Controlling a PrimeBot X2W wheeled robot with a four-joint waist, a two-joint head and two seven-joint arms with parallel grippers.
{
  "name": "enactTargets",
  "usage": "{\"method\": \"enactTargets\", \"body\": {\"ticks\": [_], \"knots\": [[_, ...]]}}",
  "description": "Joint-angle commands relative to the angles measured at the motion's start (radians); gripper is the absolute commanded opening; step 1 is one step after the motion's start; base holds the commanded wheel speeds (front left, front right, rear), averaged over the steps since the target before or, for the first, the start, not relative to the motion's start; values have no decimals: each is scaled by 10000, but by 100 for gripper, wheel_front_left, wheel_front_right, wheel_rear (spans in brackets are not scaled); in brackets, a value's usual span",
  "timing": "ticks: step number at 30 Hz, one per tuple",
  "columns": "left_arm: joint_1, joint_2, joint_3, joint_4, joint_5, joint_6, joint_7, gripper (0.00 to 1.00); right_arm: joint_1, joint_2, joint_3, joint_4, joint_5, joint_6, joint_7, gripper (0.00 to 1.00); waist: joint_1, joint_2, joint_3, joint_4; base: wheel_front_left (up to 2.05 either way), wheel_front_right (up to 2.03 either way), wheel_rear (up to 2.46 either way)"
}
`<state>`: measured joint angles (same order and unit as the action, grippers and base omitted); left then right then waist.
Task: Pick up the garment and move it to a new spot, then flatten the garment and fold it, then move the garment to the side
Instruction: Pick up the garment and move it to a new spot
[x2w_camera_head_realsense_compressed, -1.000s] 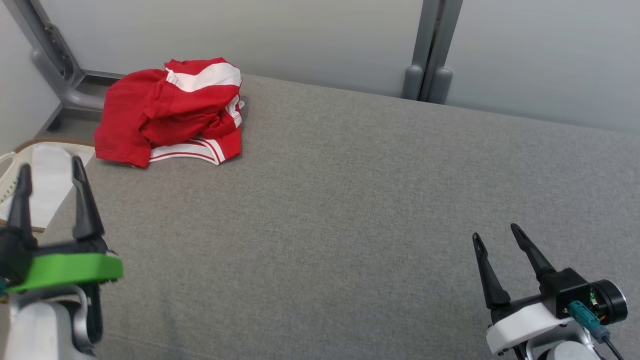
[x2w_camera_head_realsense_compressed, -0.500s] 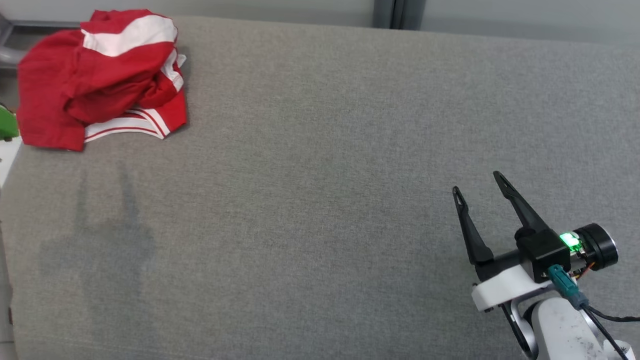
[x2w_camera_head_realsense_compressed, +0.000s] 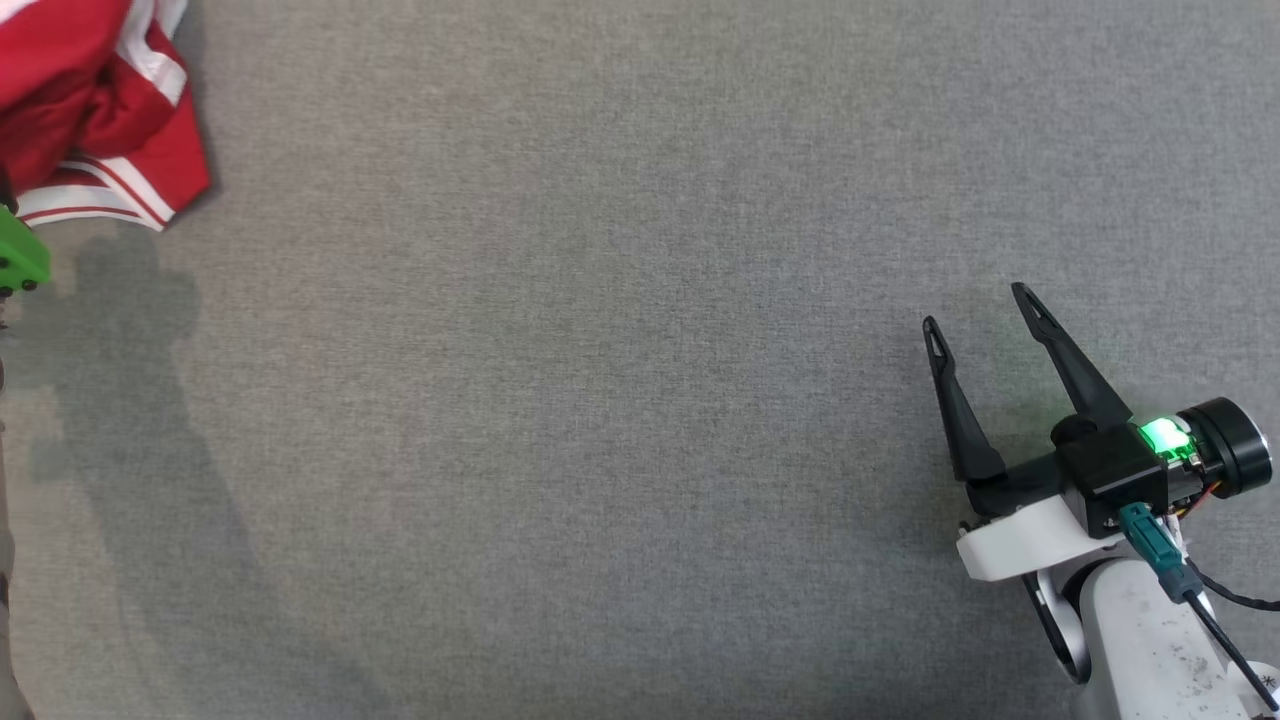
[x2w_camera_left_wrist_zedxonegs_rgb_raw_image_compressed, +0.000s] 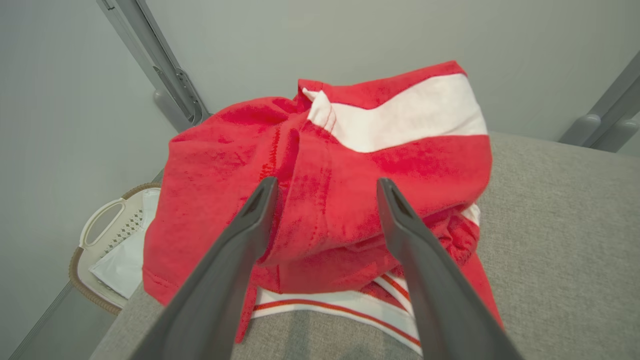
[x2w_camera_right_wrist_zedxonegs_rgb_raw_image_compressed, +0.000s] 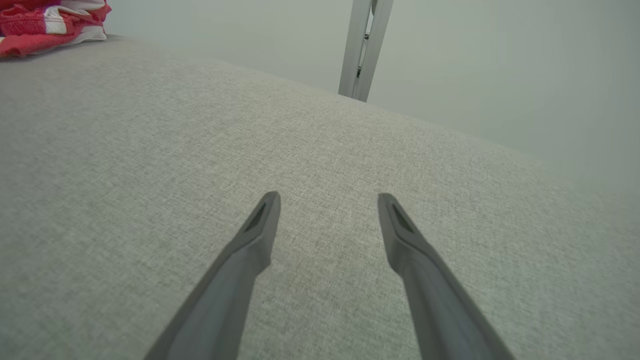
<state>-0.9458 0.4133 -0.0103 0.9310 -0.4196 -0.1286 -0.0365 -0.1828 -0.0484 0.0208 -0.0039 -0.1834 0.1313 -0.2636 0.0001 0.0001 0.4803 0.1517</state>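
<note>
Garment (x2w_camera_left_wrist_zedxonegs_rgb_raw_image_compressed: 410, 165) lies just beyond spread left gripper (x2w_camera_left_wrist_zedxonegs_rgb_raw_image_compressed: 324, 187)

grey fabric surface (x2w_camera_head_realsense_compressed: 640, 400); crumpled red-and-white garment (x2w_camera_left_wrist_zedxonegs_rgb_raw_image_compressed: 325, 200) lies on it at its far left corner, bunched.

Bare test booth, grey wall panels (x2w_camera_left_wrist_zedxonegs_rgb_raw_image_compressed: 325, 40), metal posts (x2w_camera_right_wrist_zedxonegs_rgb_raw_image_compressed: 361, 50), cloth-topped table (x2w_camera_head_realsense_compressed: 600, 400)

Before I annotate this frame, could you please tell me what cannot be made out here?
The garment: head view, cut off by top and left edges.
The left gripper: left wrist view, contact with the garment unclear.
The basket: left wrist view, contents partly behind garment.
</note>
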Motion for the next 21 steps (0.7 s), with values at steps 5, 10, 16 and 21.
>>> {"method": "enactTargets", "body": {"ticks": [5,10,16,21], "knots": [[-403,167,-339,588,-262,-29,-164,100,-138,-38,5,-83,14,-10,-18,100,-1,-1,576,-281,0,0,0],[-591,145,-740,858,-618,-29,-249,78,-172,-38,-26,-83,10,-10,-18,100,-1,-1,688,-304,0,0,0],[-716,267,-1161,1158,-1038,-30,-278,0,-233,-38,23,14,69,-10,-18,100,-1,-1,686,-384,0,0,0],[-759,473,-1299,1437,-1146,-28,-808,0,-242,-38,-39,131,186,-10,-18,100,-1,-1,456,-452,0,0,0]]}}
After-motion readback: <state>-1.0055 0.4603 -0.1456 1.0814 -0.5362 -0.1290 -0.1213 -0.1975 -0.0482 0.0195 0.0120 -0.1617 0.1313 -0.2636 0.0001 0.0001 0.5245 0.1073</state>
